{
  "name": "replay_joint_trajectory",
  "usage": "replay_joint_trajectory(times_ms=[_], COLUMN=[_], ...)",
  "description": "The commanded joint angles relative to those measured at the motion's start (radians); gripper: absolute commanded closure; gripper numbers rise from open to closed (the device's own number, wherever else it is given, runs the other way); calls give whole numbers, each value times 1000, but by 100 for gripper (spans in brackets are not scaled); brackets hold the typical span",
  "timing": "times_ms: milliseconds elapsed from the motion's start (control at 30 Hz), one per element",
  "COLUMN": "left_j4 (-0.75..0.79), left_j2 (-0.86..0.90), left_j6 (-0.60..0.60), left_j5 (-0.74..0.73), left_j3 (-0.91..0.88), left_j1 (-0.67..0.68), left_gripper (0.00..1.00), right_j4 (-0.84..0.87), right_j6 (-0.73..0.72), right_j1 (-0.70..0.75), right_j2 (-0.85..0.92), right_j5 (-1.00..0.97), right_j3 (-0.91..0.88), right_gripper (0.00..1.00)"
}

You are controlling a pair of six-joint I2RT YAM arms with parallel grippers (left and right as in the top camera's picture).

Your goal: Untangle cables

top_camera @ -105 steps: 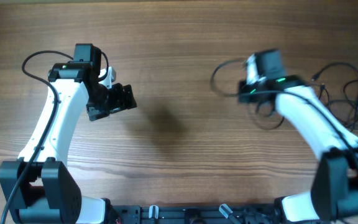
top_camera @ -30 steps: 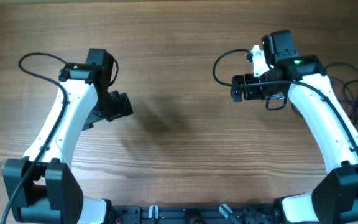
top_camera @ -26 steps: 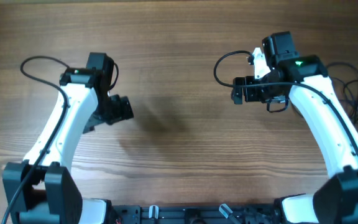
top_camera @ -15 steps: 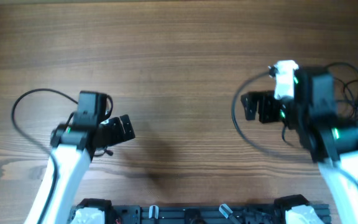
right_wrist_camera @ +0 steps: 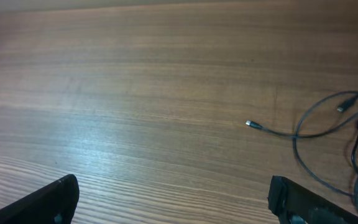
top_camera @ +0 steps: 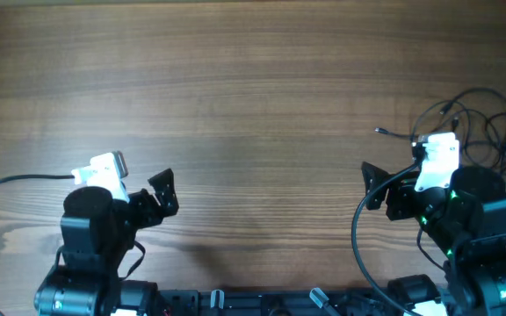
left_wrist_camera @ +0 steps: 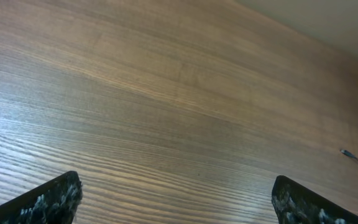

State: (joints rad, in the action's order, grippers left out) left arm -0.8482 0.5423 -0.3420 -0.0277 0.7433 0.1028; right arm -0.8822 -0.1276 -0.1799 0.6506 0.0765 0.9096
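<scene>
Overhead, the cables point(top_camera: 480, 132) show as one loose tangle on the wooden table point(top_camera: 253, 79), lying beyond the right gripper point(top_camera: 374, 186) and off to its right, the strands too interlaced to count. The right wrist view catches only the tangle's edge, with three small plug tips point(right_wrist_camera: 249, 124) on thin grey cords, while the left wrist view shows just one tip and a curve of cord. Both pincers, the left gripper point(top_camera: 165, 193) and the right, stand spread wide and grasp nothing.
</scene>
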Motion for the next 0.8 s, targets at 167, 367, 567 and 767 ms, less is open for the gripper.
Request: replay_joint_trajectory(times_ms=[167, 367, 567, 767], left_j4=[-69, -96, -96, -96], left_j2=[-5, -5, -5, -5], left_j6=[20, 20, 20, 20], left_j5=[6, 6, 6, 6], left_j3=[-8, -8, -8, -8], left_j1=[-2, -2, -2, -2], left_gripper=[0, 0, 0, 0], right_j4=[-2, -2, -1, -1], right_j6=[-6, -5, -5, -6], right_j1=[0, 1, 1, 1], right_j2=[38, 81, 148, 125], right_j5=[-24, -24, -24, -24], right_j3=[-9, -9, -9, -20], right_gripper=[0, 0, 0, 0])
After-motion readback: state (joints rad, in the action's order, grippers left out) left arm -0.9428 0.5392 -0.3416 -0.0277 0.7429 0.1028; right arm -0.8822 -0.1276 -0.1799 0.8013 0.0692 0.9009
